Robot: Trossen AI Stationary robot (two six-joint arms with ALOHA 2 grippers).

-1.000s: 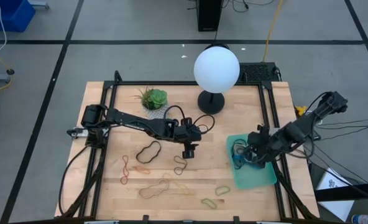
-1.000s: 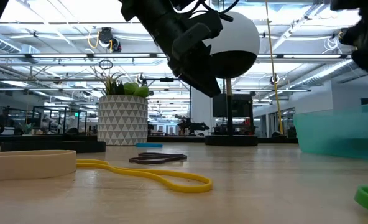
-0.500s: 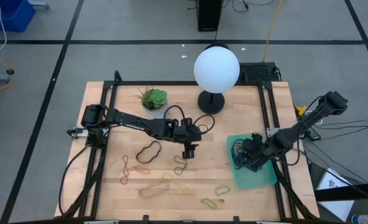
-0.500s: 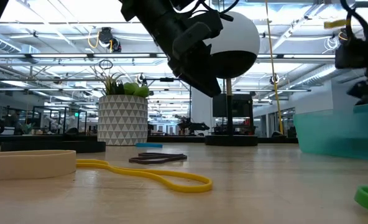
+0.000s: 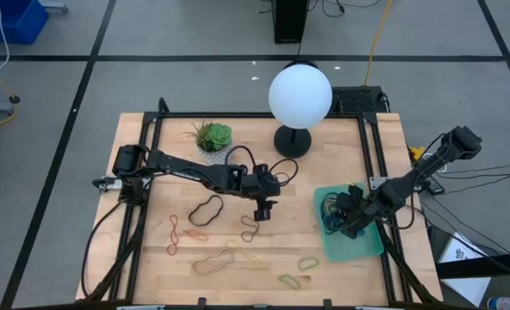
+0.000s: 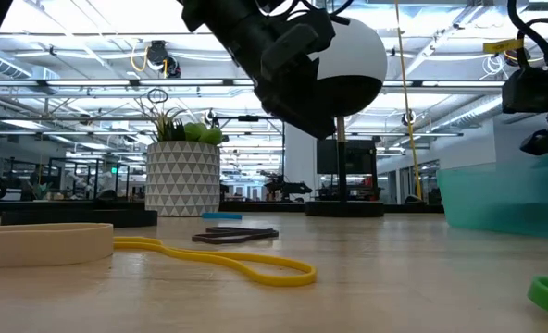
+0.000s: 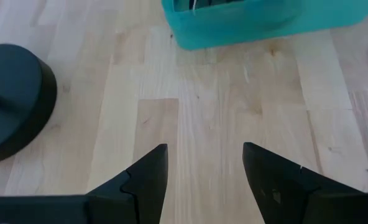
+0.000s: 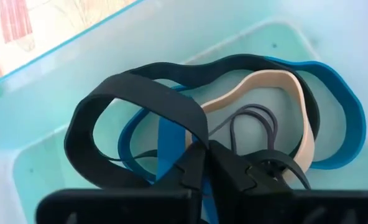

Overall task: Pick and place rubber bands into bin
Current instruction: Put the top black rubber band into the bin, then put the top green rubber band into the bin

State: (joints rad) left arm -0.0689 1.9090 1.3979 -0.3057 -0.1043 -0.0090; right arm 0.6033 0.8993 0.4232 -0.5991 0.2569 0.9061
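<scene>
— Rubber bands: where do you see them?
— Several lie loose on the wooden surface (image 5: 152, 267); a black band (image 8: 140, 99), a blue band (image 8: 339, 118) and a tan band (image 8: 265, 93) sit tangled in the bin (image 5: 363, 245).
— Your right gripper (image 5: 350, 220)?
— Low in the bin, jaws pinched together on the black band.
— And your left gripper (image 7: 204, 171)?
— Hovering mid-surface, jaws apart, holding nothing, near the lamp base (image 7: 10, 99).

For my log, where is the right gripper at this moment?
In the high view, the right gripper is over the teal bin at the table's right side, shut on a black rubber band.
</scene>
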